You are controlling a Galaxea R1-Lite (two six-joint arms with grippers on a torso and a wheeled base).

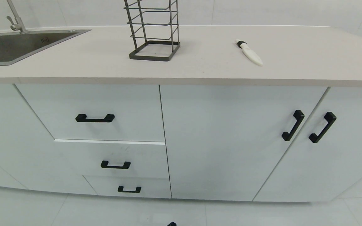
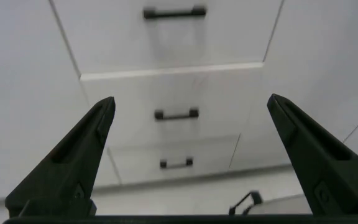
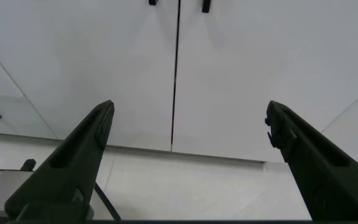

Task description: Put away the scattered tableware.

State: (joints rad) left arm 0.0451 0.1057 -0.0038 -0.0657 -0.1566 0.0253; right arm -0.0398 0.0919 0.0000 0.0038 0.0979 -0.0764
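**Inspection: one utensil on tabletop, both jaws idle below**

1. Sink (image 1: 42, 44), far left, is set into the tabletop (image 1: 200, 70), with a faucet (image 1: 16, 19) behind it. No tableware is seen in the part of the basin in view.

2. Left jaws stand spread wide and hold nothing. They face the drawer stack (image 2: 176, 87), below tabletop level.

3. Wire rack (image 1: 149, 58) stands upright at mid-tabletop. It is a dark open frame with nothing in it, and is judged the likely place to put the item.

4. White utensil (image 1: 250, 54) lies flat on the tabletop, right of the rack and well apart from it.
   - It is set on a diagonal, with a black collar at the far end and a tapered tip toward the front edge. It looks like a knife. Whether the white part is a handle or a sheath cannot be told.
   - Handling, as judged: light, rigid and smooth-skinned, so liable to slide or spin under a glancing touch.
   - Recommended hold: across the thicker body just below the collar, with the jaws square to its length. The taper would squeeze out of a grip.

5. Right jaws also stand spread wide and hold nothing. They face the seam between the cabinet doors (image 3: 241, 74).

6. Relation: the utensil lies above and well apart from both sets of jaws. It is on the right-hand side, so the right arm is judged better placed.
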